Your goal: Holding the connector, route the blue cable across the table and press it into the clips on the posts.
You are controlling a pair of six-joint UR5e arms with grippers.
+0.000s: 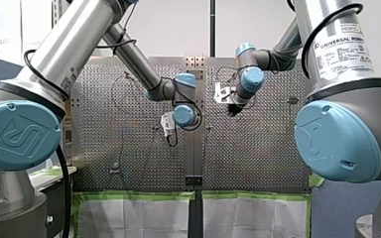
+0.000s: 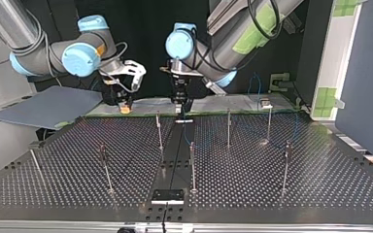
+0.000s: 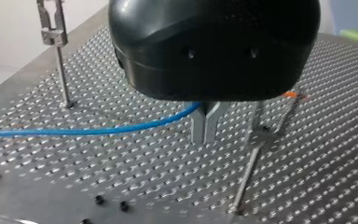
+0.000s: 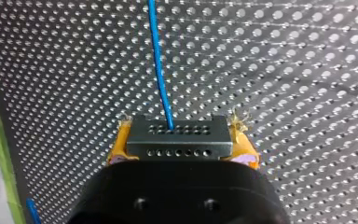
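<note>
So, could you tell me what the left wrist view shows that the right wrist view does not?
Only the left wrist view shows posts with clips, and my left gripper shut on the blue cable. Only the right wrist view shows the connector between my right gripper's yellow pads. Both show the blue cable over the perforated table.

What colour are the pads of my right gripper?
Yellow pads, clearest in the right wrist view.

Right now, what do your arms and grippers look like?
My left arm and my right arm are silver with light-blue caps and black cables; the right says Universal Robots. My black left gripper has metal fingers, my right gripper yellow pads.
</note>
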